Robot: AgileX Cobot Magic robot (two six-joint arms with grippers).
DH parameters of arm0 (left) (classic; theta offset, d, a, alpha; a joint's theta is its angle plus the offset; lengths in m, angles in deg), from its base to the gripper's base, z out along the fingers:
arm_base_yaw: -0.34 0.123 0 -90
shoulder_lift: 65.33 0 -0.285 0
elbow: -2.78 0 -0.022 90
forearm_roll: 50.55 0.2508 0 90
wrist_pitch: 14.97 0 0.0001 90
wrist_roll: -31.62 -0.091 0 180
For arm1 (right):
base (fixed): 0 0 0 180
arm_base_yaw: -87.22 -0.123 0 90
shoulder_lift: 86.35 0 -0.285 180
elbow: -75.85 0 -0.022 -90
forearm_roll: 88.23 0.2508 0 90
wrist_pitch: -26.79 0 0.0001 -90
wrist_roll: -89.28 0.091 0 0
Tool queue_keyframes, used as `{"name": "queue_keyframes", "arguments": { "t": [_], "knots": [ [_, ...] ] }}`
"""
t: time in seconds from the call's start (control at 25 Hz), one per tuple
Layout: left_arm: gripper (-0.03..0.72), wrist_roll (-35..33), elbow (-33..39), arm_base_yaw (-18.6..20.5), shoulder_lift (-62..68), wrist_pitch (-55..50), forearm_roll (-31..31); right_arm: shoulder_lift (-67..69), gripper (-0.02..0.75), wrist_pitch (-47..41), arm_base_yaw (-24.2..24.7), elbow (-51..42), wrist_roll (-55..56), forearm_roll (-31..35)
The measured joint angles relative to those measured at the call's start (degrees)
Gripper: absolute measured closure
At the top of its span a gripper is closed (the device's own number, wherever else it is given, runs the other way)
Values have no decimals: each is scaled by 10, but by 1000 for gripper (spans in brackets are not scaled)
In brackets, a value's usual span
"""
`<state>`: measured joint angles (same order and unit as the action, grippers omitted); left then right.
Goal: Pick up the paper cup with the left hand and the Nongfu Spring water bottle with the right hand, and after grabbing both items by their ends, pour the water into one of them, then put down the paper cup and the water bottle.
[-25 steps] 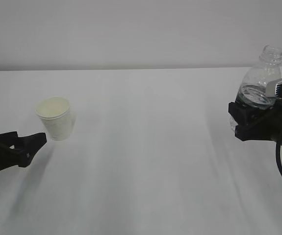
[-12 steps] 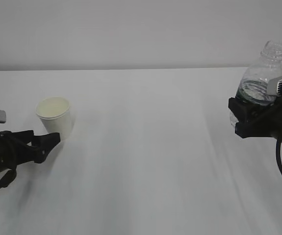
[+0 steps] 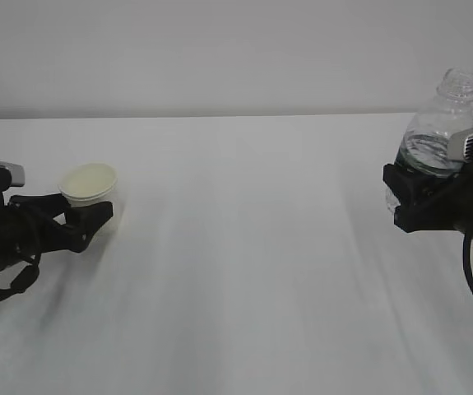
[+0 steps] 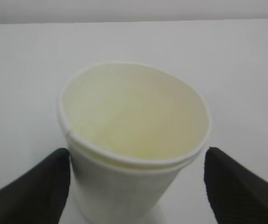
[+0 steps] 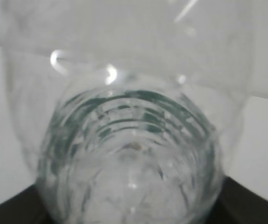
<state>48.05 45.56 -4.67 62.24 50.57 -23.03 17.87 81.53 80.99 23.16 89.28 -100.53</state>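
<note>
no writing readable on cup [image 4: 134, 154] or bottle [image 3: 438, 136].

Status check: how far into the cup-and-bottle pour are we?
Done: the right tool holds the Nongfu Spring water bottle upright off the table. In hand: the left tool is open around the paper cup, fingers either side, not closed. Left: grasp and lift cup, pour, set both down.

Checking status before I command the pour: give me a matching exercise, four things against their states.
1. paper cup
2. Nongfu Spring water bottle
3. left hand
4. right hand

A. open, fingers either side of the cup
B. closed around the bottle's lower body
C. upright on the table, empty
D. lifted, capless, holding water

Pairs: 1-C, 2-D, 3-A, 4-B
</note>
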Motion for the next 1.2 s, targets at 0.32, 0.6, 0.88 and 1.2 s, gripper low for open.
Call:
{"name": "queue_keyframes", "arguments": {
  "t": [0.32, 0.6, 0.88, 1.2],
  "knots": [
    [33, -3, -39, -2, 43, 1, 0, 0, 293, 1, 0, 0, -11, 1],
    [38, -3, -83, -2, 70, 1, 0, 0, 293, 1, 0, 0, -25, 1],
    [47, -4, -100, -2, 87, 1, 0, 0, 293, 1, 0, 0, -33, 16],
    [60, -11, -117, -2, 90, 1, 1, 0, 293, 2, 0, 0, -40, 26]
  ]
}}
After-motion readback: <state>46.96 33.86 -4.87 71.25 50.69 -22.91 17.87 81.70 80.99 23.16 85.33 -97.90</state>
